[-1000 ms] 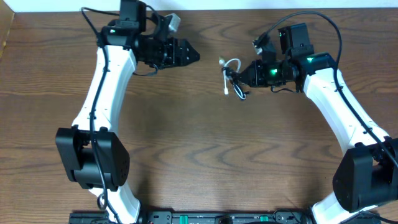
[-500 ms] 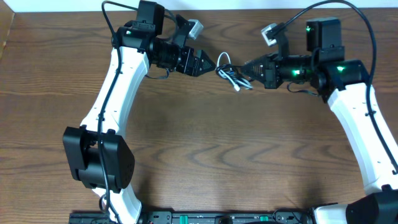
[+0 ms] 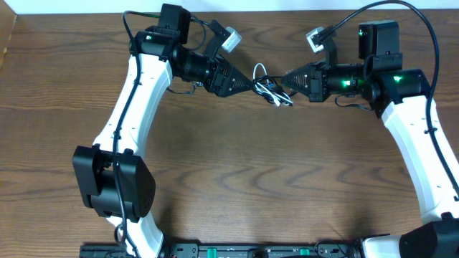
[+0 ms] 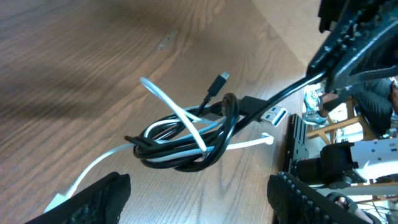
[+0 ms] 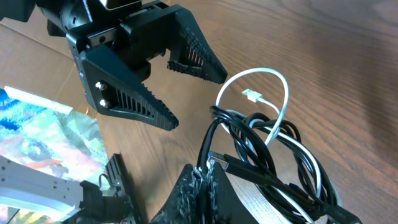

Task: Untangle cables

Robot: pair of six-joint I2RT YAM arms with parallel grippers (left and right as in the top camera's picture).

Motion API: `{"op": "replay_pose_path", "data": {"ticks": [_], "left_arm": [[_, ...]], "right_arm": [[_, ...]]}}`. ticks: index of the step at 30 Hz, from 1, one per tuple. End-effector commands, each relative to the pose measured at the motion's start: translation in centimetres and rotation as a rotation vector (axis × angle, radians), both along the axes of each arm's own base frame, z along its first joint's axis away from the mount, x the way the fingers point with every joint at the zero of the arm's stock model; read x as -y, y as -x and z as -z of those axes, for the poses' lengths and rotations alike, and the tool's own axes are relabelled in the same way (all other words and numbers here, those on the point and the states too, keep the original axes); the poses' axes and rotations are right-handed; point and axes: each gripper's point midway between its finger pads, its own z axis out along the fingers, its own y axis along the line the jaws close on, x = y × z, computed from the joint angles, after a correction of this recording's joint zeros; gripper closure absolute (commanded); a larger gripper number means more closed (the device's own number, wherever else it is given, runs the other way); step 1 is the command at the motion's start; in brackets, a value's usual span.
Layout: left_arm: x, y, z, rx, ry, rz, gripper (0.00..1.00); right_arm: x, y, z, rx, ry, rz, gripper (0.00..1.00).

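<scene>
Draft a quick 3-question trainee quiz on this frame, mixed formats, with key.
1. True or false: the left gripper is shut on the cable bundle.
2. What holds the bundle? A) nothing, it lies loose; B) the right gripper; C) both grippers.
3. What colours are the two tangled cables?

Key:
1. False. Its jaws stand open, short of the bundle.
2. B.
3. One black cable and one white cable.
</scene>
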Motion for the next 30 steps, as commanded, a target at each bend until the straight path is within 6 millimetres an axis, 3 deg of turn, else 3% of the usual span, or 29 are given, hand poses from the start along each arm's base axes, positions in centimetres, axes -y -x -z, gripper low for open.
{"op": "replay_pose_path", "data": {"ticks": [1, 3, 8, 13, 16, 19, 24, 28, 30], "left_arm": [[0.7, 0.8, -0.9, 0.05, 0.039, 0.056, 0.25], [1.0, 1.0, -0.9, 0.058, 0.039, 0.068, 0.26], [1.4, 0.8, -0.5, 0.086, 0.012, 0.073, 0.39], [1.8, 0.6, -0.7, 0.115, 0.018, 0.081, 0.43], [1.8, 0.4, -0.6, 0.119, 0.01, 0.077, 0.59], [1.6, 0.3, -0.4, 0.122, -0.005, 0.071, 0.89], [1.6, 0.3, -0.4, 0.11, -0.005, 0.064, 0.92], [1.6, 0.2, -0.4, 0.013, -0.004, 0.006, 0.93], [1.5, -0.6, -0.2, -0.085, -0.023, -0.091, 0.93]], "right_arm": [[-0.1, 0.1, -1.7, 0.038, -0.039, -0.02, 0.99], [-0.3, 0.2, -2.1, 0.047, -0.059, -0.034, 0.99], [-0.7, 0.3, -3.0, 0.049, -0.098, -0.05, 0.99], [-1.7, 0.3, -3.8, 0.05, -0.129, -0.061, 0.99], [-2.2, 0.3, -3.7, 0.056, -0.12, -0.062, 0.99], [-1.6, -0.6, -2.9, 0.037, -0.075, 0.006, 0.99], [1.2, -2.9, 0.2, -0.001, 0.099, 0.213, 0.98], [2.7, -3.5, 1.9, -0.024, 0.203, 0.308, 0.5], [1.8, -3.2, 1.8, -0.001, 0.209, 0.271, 0.46]]}}
